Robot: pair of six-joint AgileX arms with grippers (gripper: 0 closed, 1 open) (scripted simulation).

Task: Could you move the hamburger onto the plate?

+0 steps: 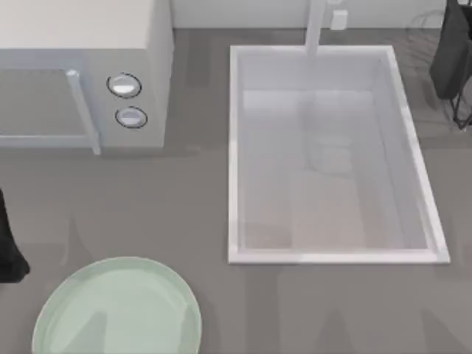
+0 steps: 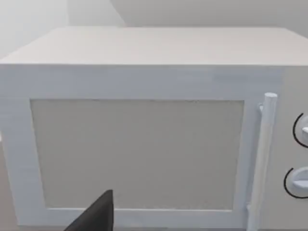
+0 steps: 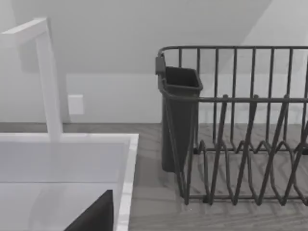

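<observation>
The plate (image 1: 118, 310) sits front-left; both pincers' opening cannot be told.

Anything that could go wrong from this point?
The left gripper faces the microwave with its door shut; a grip on the slim handle may slip. The plate lies in front of that door, so a swinging door or arm might knock it. The right gripper is parked by the sink.
</observation>
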